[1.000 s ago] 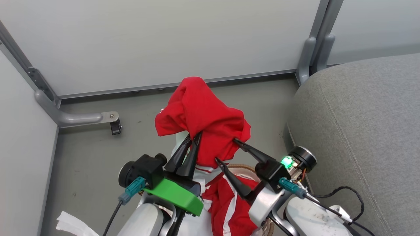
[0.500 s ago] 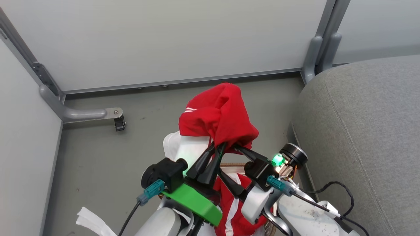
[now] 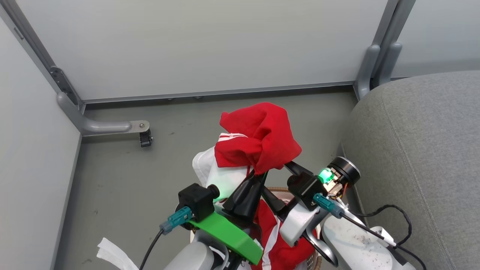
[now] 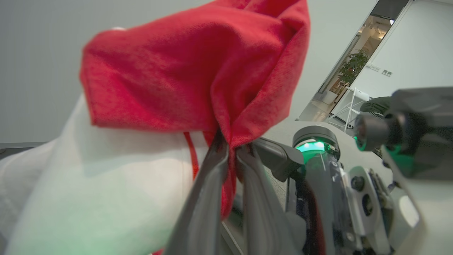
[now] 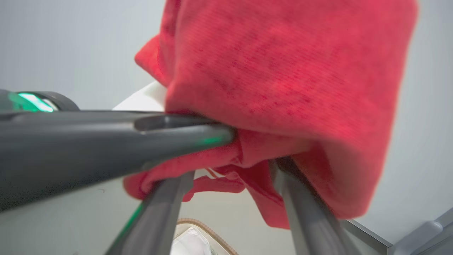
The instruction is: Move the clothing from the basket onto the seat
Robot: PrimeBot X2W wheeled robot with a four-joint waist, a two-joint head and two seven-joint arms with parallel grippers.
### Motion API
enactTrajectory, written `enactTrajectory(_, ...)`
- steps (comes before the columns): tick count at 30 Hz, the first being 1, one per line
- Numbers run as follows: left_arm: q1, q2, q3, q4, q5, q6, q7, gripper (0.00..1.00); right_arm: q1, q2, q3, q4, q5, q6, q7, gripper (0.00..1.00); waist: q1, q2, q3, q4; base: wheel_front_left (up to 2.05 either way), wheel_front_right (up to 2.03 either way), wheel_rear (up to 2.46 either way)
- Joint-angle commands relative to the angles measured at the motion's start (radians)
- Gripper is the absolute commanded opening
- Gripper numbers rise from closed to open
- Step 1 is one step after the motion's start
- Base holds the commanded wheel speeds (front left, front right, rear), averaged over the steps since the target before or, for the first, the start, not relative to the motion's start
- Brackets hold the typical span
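Hanging bunched above the oval tan woven basket (image 3: 314, 258), the bright red soft sports garment (image 3: 258, 138) is pinched by a fold in our left gripper (image 3: 257, 176), its dark fingers closed. More red cloth lies in the basket below. Our right gripper (image 3: 279, 183) stands spread under the drape, clamping nothing. We judge the carry goes best kept high, swung right onto the big grey fabric seat (image 3: 423, 150), leaving the white liner sheet (image 3: 204, 168) behind.

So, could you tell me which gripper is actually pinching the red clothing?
The left gripper: its fingers are shut on a fold of the clothing; the right gripper is spread open under it.
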Motion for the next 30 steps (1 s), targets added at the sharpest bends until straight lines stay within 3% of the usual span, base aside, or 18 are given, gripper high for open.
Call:
enactTrajectory(1,-0.013,0.001,-0.004,0.003,-0.009,-0.003,-0.001,0.0,0.01,0.004,-0.006,-0.011,-0.008,-0.001,-0.004,0.0,0.0,0.0,0.001,0.005,0.0,0.0,0.0)
enactTrajectory(13,-0.01,0.004,0.026,0.011,0.011,-0.003,-0.001,0.0,0.039,-0.004,-0.056,-0.022,0.023,-0.002,-0.004,0.0,0.0,0.0,0.006,0.006,0.0,0.0,0.0)
enactTrajectory(15,-0.009,0.003,0.035,0.011,0.028,-0.003,-0.001,0.63,0.042,-0.006,-0.064,-0.025,0.027,-0.002,-0.004,0.0,0.0,0.0,0.009,0.002,0.0,0.0,0.0)
enactTrajectory(16,-0.008,0.003,0.04,0.011,0.034,-0.003,-0.001,1.0,0.045,-0.007,-0.069,-0.027,0.028,-0.002,-0.004,0.0,0.0,0.0,0.01,-0.001,0.0,0.0,0.0)
enactTrajectory(23,0.01,0.002,0.091,0.005,0.094,-0.003,-0.001,1.0,0.083,-0.012,-0.123,-0.048,0.035,-0.001,-0.004,0.0,0.0,0.0,0.019,-0.063,0.0,0.0,0.0)
enactTrajectory(30,0.012,0.011,0.128,0.002,0.133,-0.003,-0.001,1.0,0.113,-0.013,-0.184,-0.073,0.048,-0.001,-0.004,0.0,0.0,0.0,0.042,-0.189,0.0,0.0,0.0)
